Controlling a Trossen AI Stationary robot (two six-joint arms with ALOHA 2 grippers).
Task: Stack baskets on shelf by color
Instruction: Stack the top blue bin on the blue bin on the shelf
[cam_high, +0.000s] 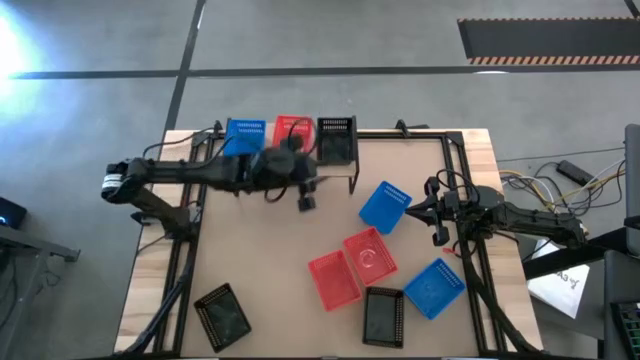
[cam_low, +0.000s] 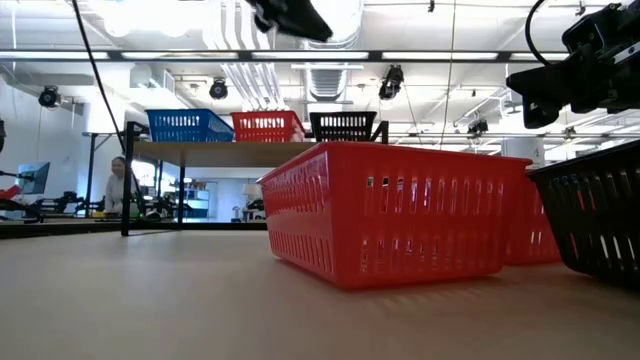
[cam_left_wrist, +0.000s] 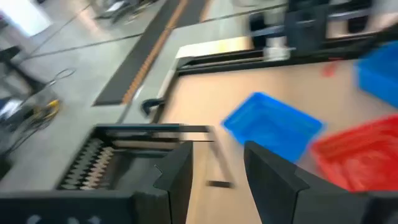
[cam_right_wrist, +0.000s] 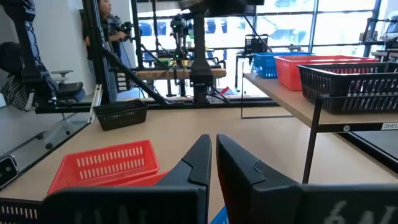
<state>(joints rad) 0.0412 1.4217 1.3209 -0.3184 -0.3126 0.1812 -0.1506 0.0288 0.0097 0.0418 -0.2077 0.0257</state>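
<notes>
- 3 baskets sit in a row on the shelf (cam_high: 345, 152) at the table's far edge: a blue basket (cam_high: 246, 133), a red basket (cam_high: 291, 128) and a black basket (cam_high: 336, 139), 1 of each color, each seemingly the base for its own stack.
- We count 6 more baskets loose on the table (cam_high: 270, 260): a second blue one (cam_high: 385, 206) near the shelf, 2 red ones (cam_high: 334, 279) (cam_high: 370, 253) side by side, another blue (cam_high: 435, 287), a black (cam_high: 384, 315) at the near edge, and 1 black (cam_high: 222, 312) well apart at the near left corner.
- The left gripper (cam_high: 306, 200) hangs just in front of the shelf, its fingers (cam_left_wrist: 181, 176) apart with nothing between them; we judge it free to fetch the next basket.
- The right gripper (cam_high: 437, 212) waits at the table's right side beside the loose baskets, fingers (cam_right_wrist: 200, 163) nearly together and holding nothing.
- The high view alone gives us the whole count and layout; the low view loses most of it behind 1 red basket (cam_low: 395, 212) close to the lens, yet it confirms that the 3 shelf baskets stand upright and unstacked on the plank.
- The left wrist view, blurred, shows the open jaws above the black basket (cam_left_wrist: 99, 165), with the nearest blue basket (cam_left_wrist: 273, 122) beyond.
- The right wrist view shows the shelf row from the side, and a person (cam_right_wrist: 107, 28) in the room behind.
</notes>
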